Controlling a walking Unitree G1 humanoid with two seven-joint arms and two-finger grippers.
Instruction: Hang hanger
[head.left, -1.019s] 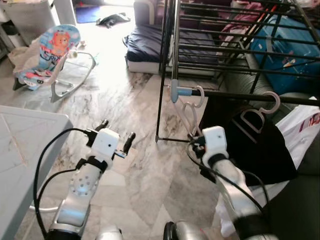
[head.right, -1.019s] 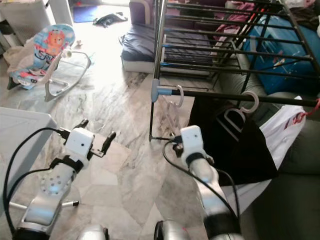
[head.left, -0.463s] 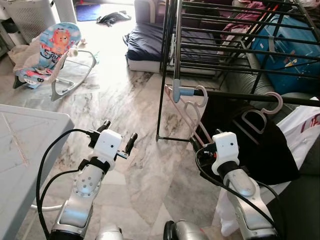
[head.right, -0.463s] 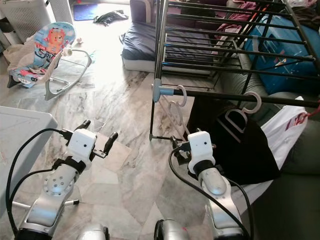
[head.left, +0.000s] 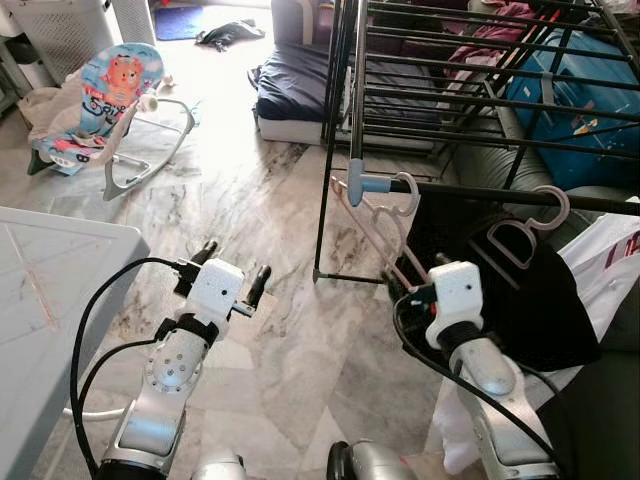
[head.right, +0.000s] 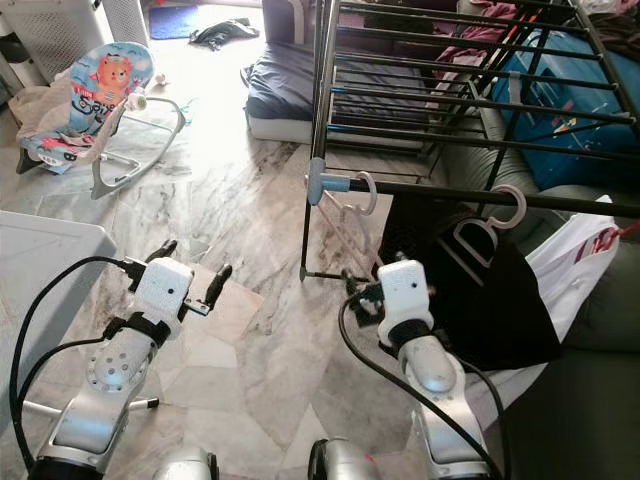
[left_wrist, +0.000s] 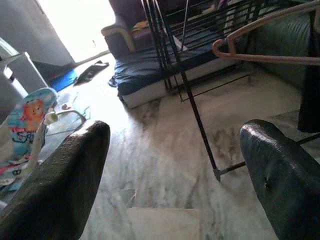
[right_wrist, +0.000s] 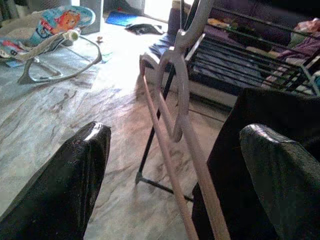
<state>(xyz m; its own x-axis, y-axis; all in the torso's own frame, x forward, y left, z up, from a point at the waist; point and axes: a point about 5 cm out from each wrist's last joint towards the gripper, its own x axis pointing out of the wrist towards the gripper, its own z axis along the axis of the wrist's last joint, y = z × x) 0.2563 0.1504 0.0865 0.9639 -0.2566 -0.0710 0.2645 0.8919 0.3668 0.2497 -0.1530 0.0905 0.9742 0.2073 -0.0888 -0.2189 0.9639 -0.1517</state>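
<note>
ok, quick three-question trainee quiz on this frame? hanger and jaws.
1. True or false: the pink hanger's hook sits over the rack's bar.
2. The right arm's jaws are: A) shut on the hanger; B) open, with the hanger just ahead of them; C) shut on a sleeve.
3. Fill in: the second hanger along the bar carries a ____ garment.

Key: 1 true; 2 B; 3 black.
</note>
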